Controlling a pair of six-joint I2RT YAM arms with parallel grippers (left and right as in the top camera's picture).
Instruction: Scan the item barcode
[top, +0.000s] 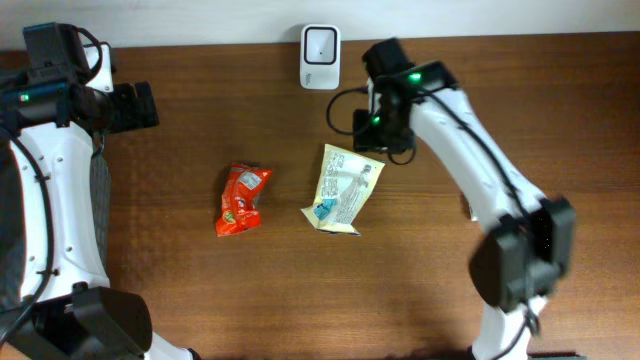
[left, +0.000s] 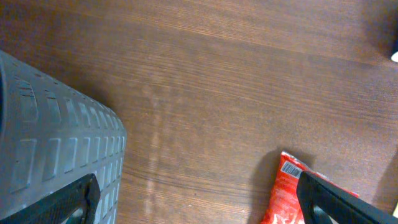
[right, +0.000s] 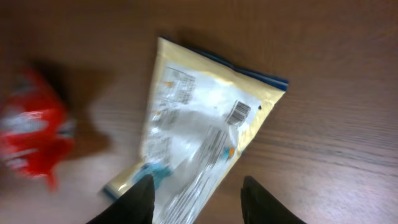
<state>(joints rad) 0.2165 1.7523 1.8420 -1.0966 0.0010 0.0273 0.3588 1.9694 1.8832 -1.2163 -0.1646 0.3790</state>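
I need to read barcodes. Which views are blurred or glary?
Overhead: sharp except for the motion-blurred right arm, evenly lit. Left wrist: crisp grain on the brown wooden table, barcode clear on the crinkled red snack packet. Right wrist: motion-smeared, worst on that packet; glare on the pale yellow plastic pouch, barcode barely discernible.

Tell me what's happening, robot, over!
Left tool open, empty. Right tool open, above yellow packet. Packet flat on table, barcode up. Nothing between packet and scanner. Red packet apart.

The left arm and right arm are clad in white shells with black joints. Green lights are lit at upper centre, with black cables looped beside. The right gripper is fitted with black fingers.
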